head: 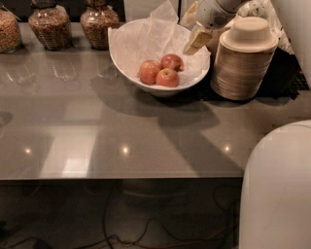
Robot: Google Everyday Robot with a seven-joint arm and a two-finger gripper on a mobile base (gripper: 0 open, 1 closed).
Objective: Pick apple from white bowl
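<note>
The white bowl (127, 65) stands at the back of the grey table (121, 126), a little right of centre; it is lined with crinkled white tissue paper (146, 34) that rises above the rim at the back and spills over the right edge. Three reddish apples (167, 78) lie together in the bottom of the bowl, touching one another; two sit at the front, the third behind them and to the right.

The tool (195, 43) hangs above the right rim of the bowl, at the end of a white arm (214, 10) that comes in from the top right; its beige tip slants down and to the left, toward the apples, but stays above and to the right of them, apart from the fruit; whether the tool is wide or narrow I cannot tell, and no apple is seen in it.

Just right of the bowl stands a stack of beige disposable bowls (243, 63), near the tool; it rests on a dark mat (286, 80). Three glass jars (47, 26) with brownish contents line the back left of the table, well apart from the tool. A rounded white part of the robot's body (277, 189) fills the lower right corner; cables (121, 236) lie on the floor beneath the table.
</note>
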